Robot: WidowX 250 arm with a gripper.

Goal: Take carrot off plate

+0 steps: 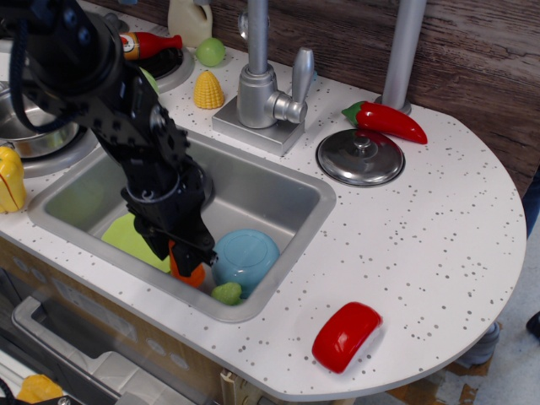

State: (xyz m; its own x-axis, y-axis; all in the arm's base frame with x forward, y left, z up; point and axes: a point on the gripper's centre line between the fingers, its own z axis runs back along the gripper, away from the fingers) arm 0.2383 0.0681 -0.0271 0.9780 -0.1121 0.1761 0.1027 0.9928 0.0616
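The orange carrot (187, 271) is held in my black gripper (189, 257), which is shut on it. The gripper stands inside the sink, just right of the lime-green plate (126, 237) and beside the left edge of the light-blue bowl (245, 257). The carrot hangs past the plate's right rim, over the sink floor near the front wall. My arm hides the right part of the plate and most of the green can behind it.
A small green toy (226, 293) lies at the bowl's front edge. The steel sink (278, 198) walls surround the gripper. Faucet (257, 84), corn (208, 90), red chili (386, 120), pot lid (361, 156) and a red object (346, 335) sit on the counter.
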